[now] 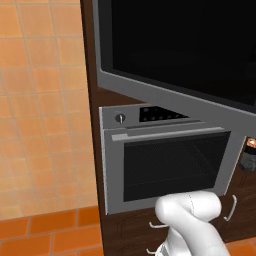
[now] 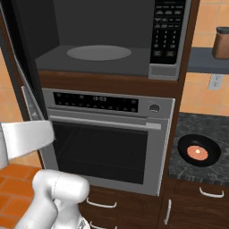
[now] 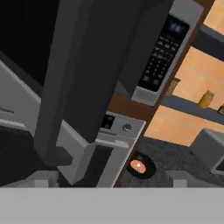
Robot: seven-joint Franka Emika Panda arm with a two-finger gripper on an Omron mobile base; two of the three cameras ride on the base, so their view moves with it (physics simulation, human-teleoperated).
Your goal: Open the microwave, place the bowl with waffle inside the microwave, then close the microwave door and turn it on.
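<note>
The microwave point(image 2: 103, 67) stands open, its grey cavity and round turntable plate point(image 2: 99, 53) exposed beside the keypad point(image 2: 167, 27). The microwave door point(image 1: 190, 45) is swung out to the left, its black glass facing the left base view. In the hand view its dark vertical handle point(image 3: 83, 78) rises close ahead of my gripper point(image 3: 111, 181), whose fingertips point(image 3: 41, 180) stand wide apart, open, with nothing held. The small black bowl point(image 2: 199, 152) with the waffle sits on the dark counter right of the oven, and the bowl point(image 3: 139, 165) is low centre in the hand view.
A silver oven point(image 2: 107, 143) with a bar handle sits directly below the microwave. The speckled counter point(image 2: 188, 172) has drawers beneath it. A shelf above holds a brown jar point(image 2: 221, 42). A grey box point(image 3: 210, 148) stands on the counter beyond the bowl.
</note>
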